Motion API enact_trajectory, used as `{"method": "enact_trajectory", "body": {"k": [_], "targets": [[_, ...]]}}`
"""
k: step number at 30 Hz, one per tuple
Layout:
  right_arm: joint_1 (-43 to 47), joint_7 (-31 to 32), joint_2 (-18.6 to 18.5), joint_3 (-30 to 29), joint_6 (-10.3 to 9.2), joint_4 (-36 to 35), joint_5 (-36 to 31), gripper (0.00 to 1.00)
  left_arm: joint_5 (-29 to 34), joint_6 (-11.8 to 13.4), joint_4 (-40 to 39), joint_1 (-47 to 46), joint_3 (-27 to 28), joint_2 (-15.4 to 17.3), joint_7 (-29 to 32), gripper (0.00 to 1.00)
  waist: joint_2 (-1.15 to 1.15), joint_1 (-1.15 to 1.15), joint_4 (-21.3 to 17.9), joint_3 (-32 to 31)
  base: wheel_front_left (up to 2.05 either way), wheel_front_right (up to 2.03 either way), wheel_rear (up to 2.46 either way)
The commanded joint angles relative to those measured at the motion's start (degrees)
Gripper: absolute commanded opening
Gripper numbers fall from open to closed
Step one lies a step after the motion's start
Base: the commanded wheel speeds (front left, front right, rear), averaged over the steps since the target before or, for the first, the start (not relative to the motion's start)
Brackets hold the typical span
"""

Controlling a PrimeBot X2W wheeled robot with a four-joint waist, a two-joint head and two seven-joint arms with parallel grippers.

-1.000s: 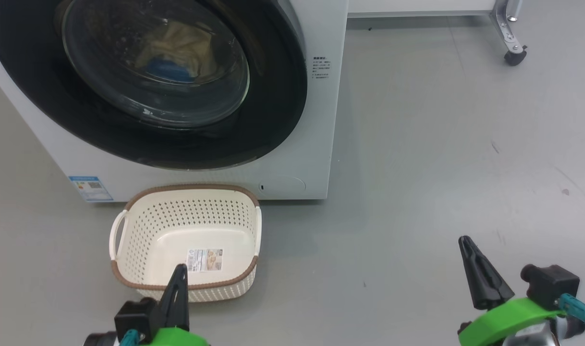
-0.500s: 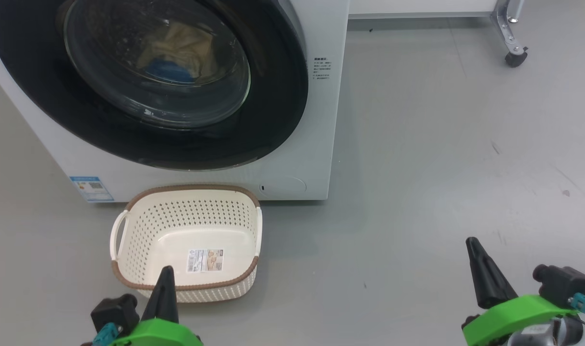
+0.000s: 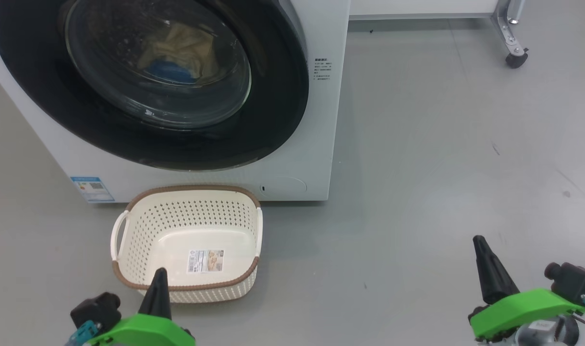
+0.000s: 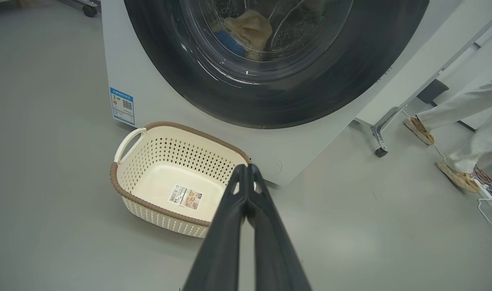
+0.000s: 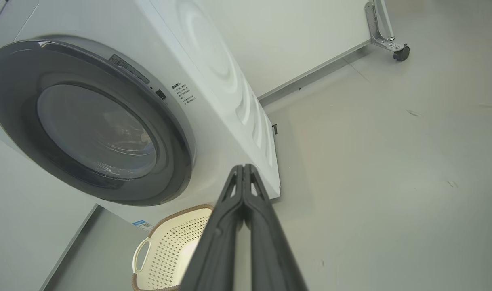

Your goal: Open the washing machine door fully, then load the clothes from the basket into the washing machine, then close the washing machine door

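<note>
Black glossy door (image 3: 273, 120) sits shut on the white washer (image 3: 323, 144), cream and blue clothes (image 3: 177, 53) inside behind its glass. Cream basket (image 3: 187, 188) stands on the grey floor (image 3: 441, 144) just in front of the washer, bottom bare but for a label (image 3: 205, 260). Left tool (image 3: 160, 274) and right tool (image 3: 479, 242) both pressed together, gripping nothing, left one near the basket's front rim, right one well apart.

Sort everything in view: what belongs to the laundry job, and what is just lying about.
Job: washer; door, shut; clothes, behind its glass; basket, empty; left gripper and right gripper, both shut.

Lying about: wheeled frame leg; person's legs; cable on the floor.
</note>
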Motion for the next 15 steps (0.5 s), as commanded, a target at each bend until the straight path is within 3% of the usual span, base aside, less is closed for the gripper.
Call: {"method": "enact_trajectory", "body": {"k": [1, 15], "targets": [[-3.2, 0.3, -1.3, -0.2, 0.00, -1.4, 1.6, 0.00, -1.4, -0.6, -1.7, -2.5, 1.8, 0.3, 0.3, 0.00, 0.00, 0.00, 0.0, 0.0, 0.00, 0.00, 0.00], [-4.6, 1.6, -1.6, -0.8, 0.00, 0.2, 11.4, 0.00, -10.7, -2.8, -1.6, -2.5, 4.8, -0.2, 2.4, 0.00, 0.00, 0.00, 0.1, -0.1, 0.00, 0.00, 0.00]]}}
